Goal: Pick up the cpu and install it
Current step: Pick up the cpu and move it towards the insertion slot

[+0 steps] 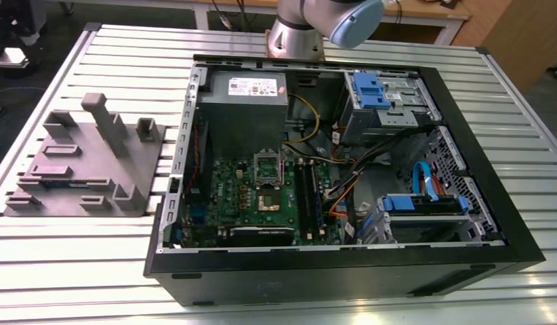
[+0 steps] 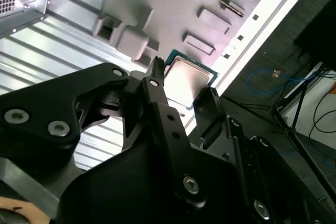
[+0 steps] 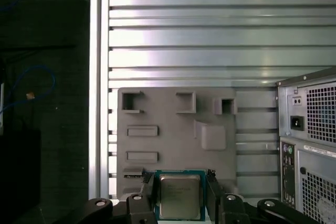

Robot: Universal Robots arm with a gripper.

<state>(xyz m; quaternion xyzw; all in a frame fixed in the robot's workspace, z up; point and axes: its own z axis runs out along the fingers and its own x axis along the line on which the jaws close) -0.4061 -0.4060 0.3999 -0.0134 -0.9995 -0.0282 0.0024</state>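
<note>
The cpu (image 3: pixel 179 196), a flat square chip with a shiny silver top and a green rim, sits between the two black fingers of my gripper (image 3: pixel 179 180). Each finger presses on one of its opposite edges. In the second wrist view the cpu (image 2: pixel 187 80) is held the same way by the gripper (image 2: pixel 182 81), in the air over the grey moulded fixture plate (image 2: pixel 168 9). In the exterior view the open computer case (image 1: pixel 495 223) shows the motherboard's socket (image 1: pixel 271 198) with its metal frame (image 1: pixel 267 164) swung up.
The grey fixture plate (image 1: pixel 80 169) with raised blocks lies on the slatted aluminium table (image 1: pixel 97 257) at the exterior view's left of the case. Inside the case are a grey power supply (image 1: pixel 246 88), cables and blue drive brackets (image 1: pixel 373 91). The arm's base (image 1: pixel 297 34) stands behind the case.
</note>
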